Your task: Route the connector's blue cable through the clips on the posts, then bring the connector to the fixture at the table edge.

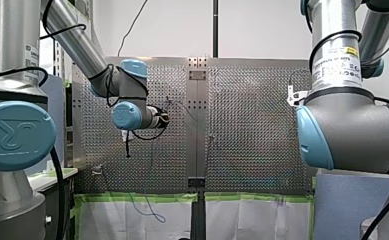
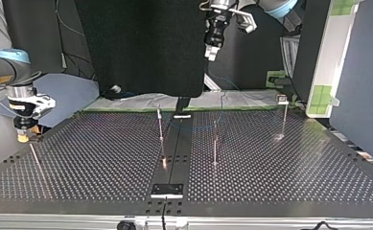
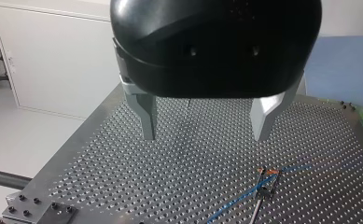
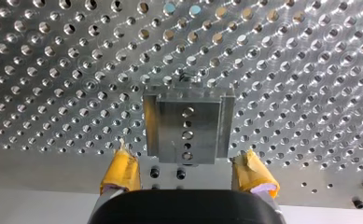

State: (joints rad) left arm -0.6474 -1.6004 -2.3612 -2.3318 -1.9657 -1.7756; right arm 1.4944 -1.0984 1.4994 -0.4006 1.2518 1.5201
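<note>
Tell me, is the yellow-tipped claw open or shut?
Open: my right claw has its yellow pads far apart, holding nothing.

Embossed logo on my left arm's near blue joint cap; my right arm's white-and-yellow label is unreadable.

Blue cable (thin) at post clip

Fixture at table edge, just ahead of R hand
</note>
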